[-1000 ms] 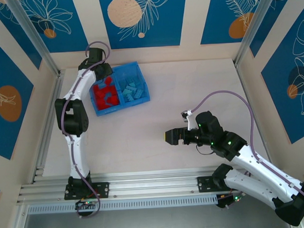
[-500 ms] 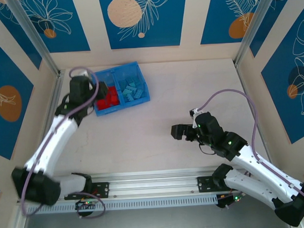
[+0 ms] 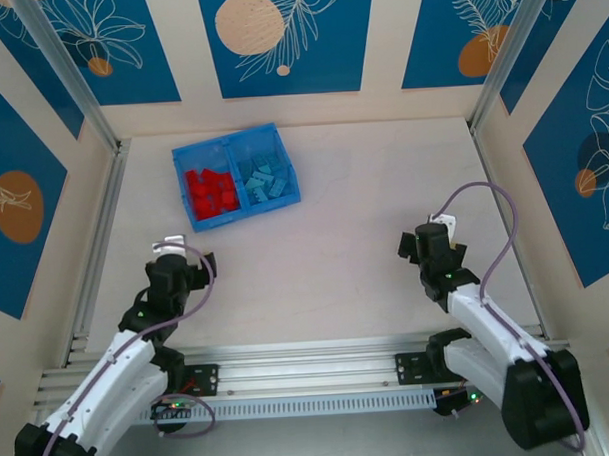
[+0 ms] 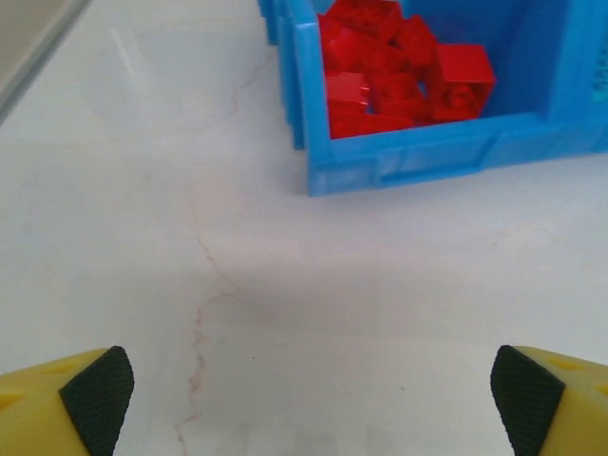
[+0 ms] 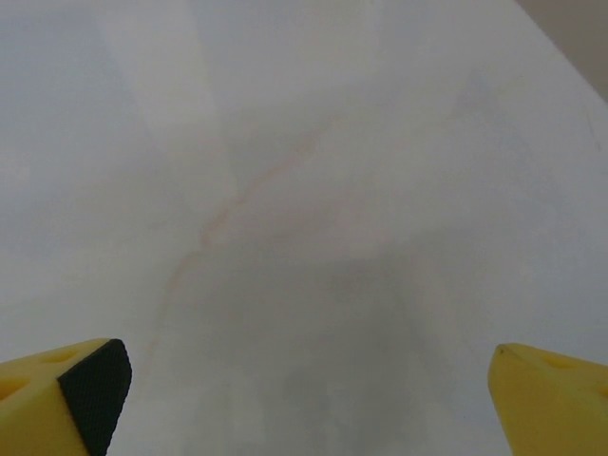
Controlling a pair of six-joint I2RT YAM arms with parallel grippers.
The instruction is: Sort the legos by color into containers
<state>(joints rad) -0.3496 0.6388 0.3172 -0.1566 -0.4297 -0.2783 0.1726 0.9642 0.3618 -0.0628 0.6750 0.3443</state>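
Landmark: shallow rectangular blue plastic bin [image 3: 246,214] with a central divider wall, standing slightly askew on the pale counter [image 3: 363,186], toward its far left part.
Red load: small bright red plastic bricks [image 3: 211,189] piled loosely in the bin compartment on the left-arm side (several lie tilted against one another, so no exact count can be read).
Blue load: small light blue plastic bricks [image 3: 265,179] in the neighbouring compartment, across the divider from the red ones.
Left gripper [image 3: 200,266]: well short of the bin, on its near side and slightly to the left, low over bare counter.
Left jaws: released, spread wide with nothing between them; the yellow fingers with black pads sit at the two lower corners of the left wrist view [image 4: 312,388].
Left wrist view: looks along the counter at the bin's near wall [image 4: 418,160], with the red bricks [image 4: 399,66] heaped behind it and rising about to the rim.
Right gripper [image 3: 413,244]: well apart from the bin, off to its right and nearer the arm bases, over bare counter.
Right jaws: released and empty, the fingertips standing far apart at the bottom corners of the right wrist view [image 5: 309,380].
Counter surface: pale, with faint reddish crack-like veins visible in both wrist views.
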